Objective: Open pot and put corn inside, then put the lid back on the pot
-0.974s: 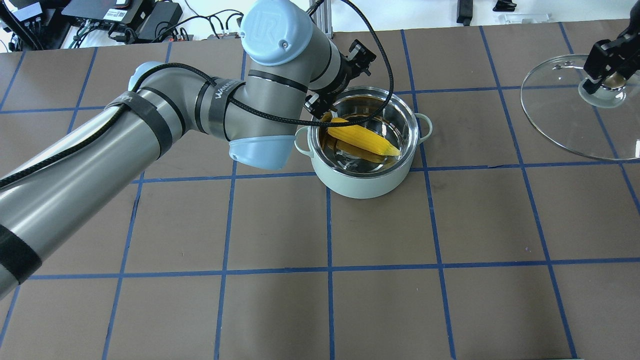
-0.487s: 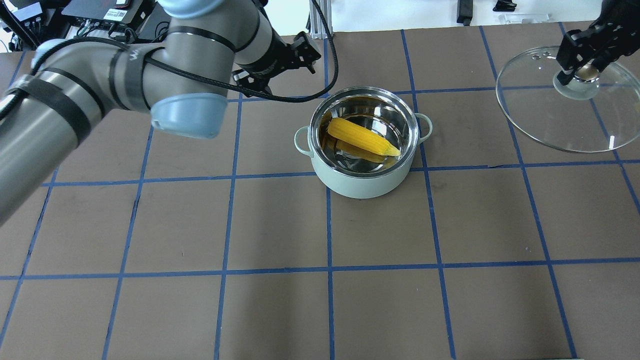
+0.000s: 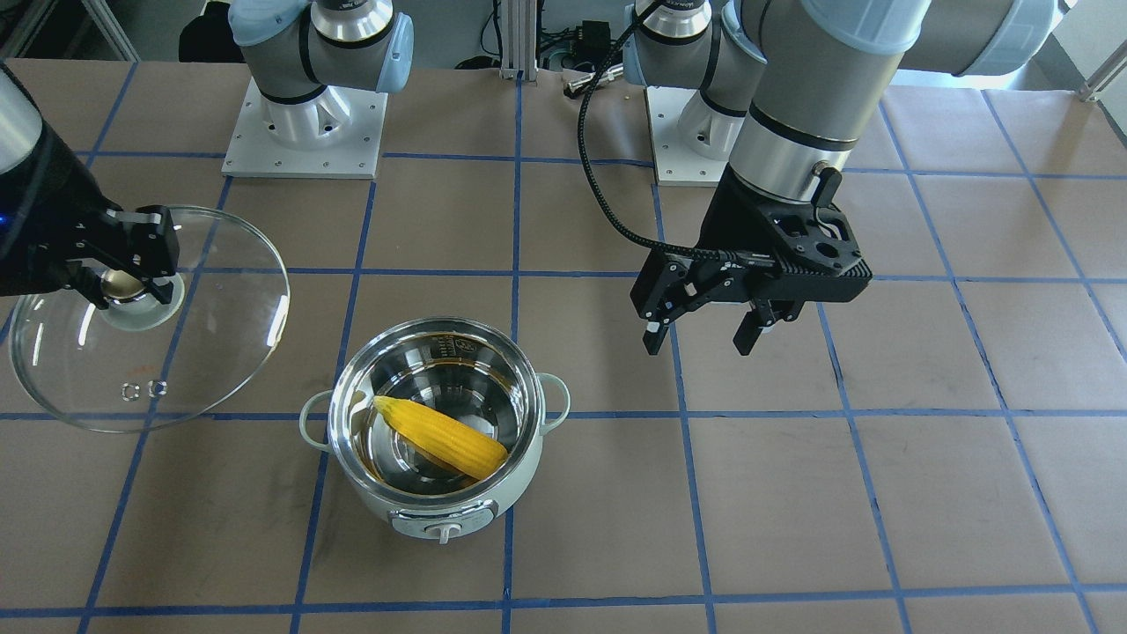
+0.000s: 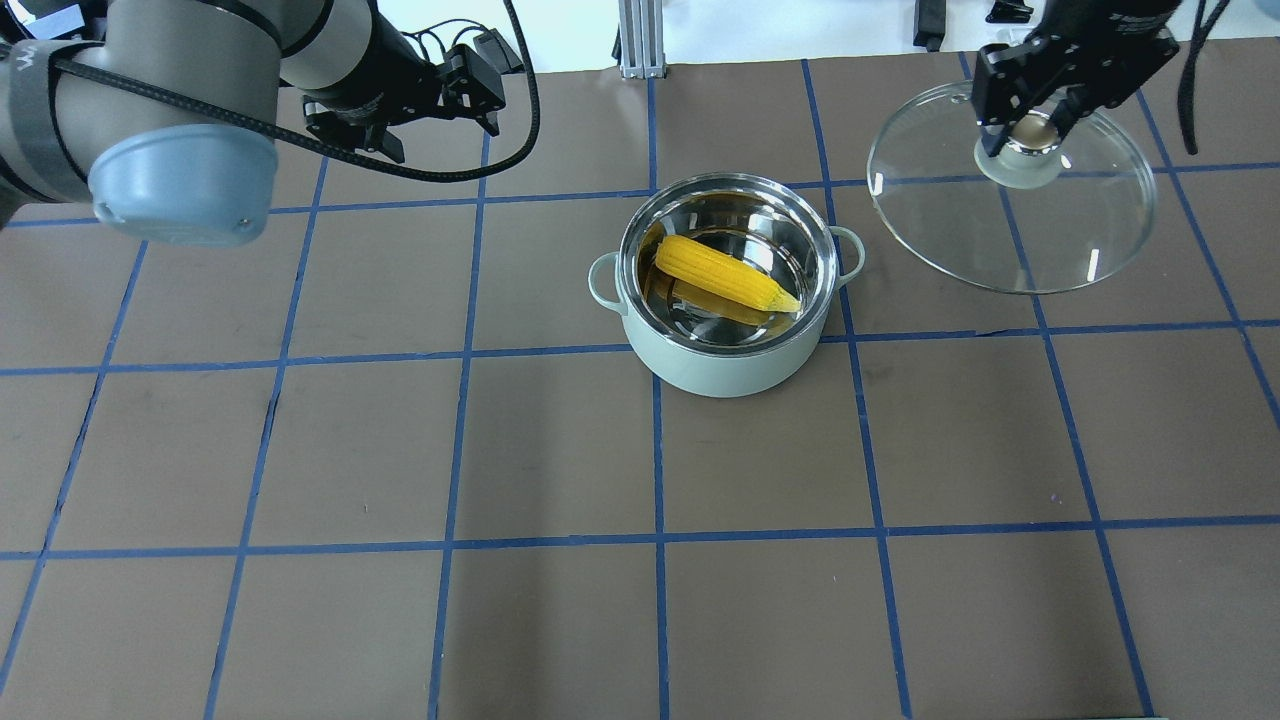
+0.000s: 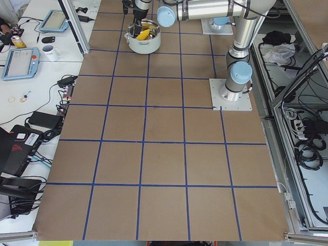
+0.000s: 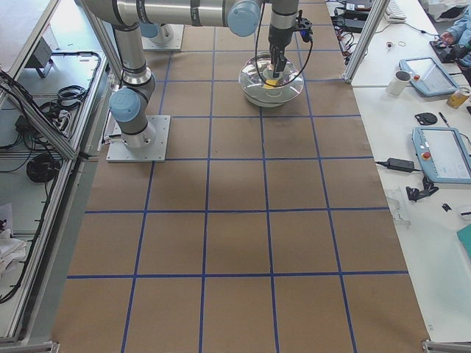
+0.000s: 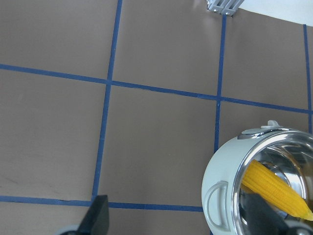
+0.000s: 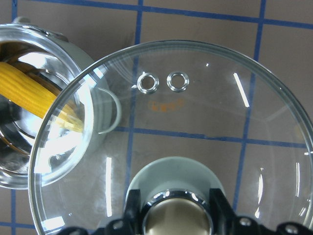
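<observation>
Pot (image 4: 725, 372) stands upright near the middle of the table (image 4: 560, 450), which is brown sheet with a blue tape grid. It is uncovered. The body is pale mint with shiny steel inside. Control knob (image 3: 446, 531) faces the operators' side, and there is a loop handle (image 4: 600, 280) on each flank.

Corn (image 4: 722, 272) lies inside the pot, slantwise across the steel bowl. Its blunt end rests against the wall on the robot's left. The pointed tip aims toward the robot's right, close under the rim. Nothing grips it.

Lid (image 4: 1010, 235) is off the pot, out on the robot's right. Right gripper (image 4: 1030, 128) is clamped on the lid knob (image 8: 173, 220), a finger on either side, with the glass disc hanging below. In the right wrist view the lid's edge overlaps the pot's rim and one handle, both seen through the glass, so the lid rides higher than the pot. From overhead the two are apart, with bare table between them. Two metal-ringed vent holes (image 8: 147, 82) sit side by side in the glass.

Left gripper (image 3: 697, 345) hangs over bare table on the robot's left of the pot, well apart from it. Its fingers are spread wide with nothing between them. The left wrist view catches the pot and corn in its lower right corner.
</observation>
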